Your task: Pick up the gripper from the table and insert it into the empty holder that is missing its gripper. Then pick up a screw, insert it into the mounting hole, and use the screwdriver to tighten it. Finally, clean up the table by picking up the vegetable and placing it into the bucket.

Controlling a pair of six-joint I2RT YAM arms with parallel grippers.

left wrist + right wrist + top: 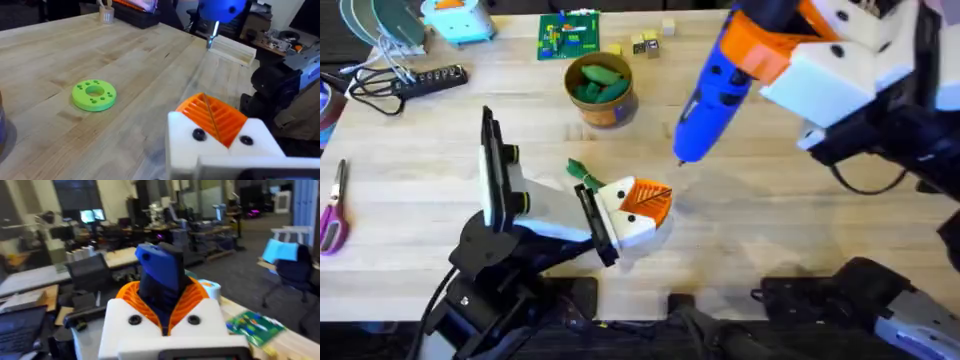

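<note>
Right tool point(760, 55) is clamped on the screwdriver point(712, 100); in the right wrist view the blue body point(161, 272) sits gripped between the orange ribbed pads point(135, 297). The screwdriver hangs tilted, bit down, with its tip well above the tabletop point(800, 230), near the left tool and to the right of the bucket point(602, 90).

Left tool point(645, 205) lies low over the tabletop, in front of the bucket. Its orange pads point(215, 117) look pressed together, with only a thin seam between them, and I see nothing held. A dark green vegetable point(582, 173) lies on the tabletop between the bucket and the left tool, touching or just beside the tool's white body; which, I cannot tell.

The bucket holds green pieces. In the left wrist view a lime-green disc point(94, 95) lies flat on the tabletop, well apart from the left tool.
</note>
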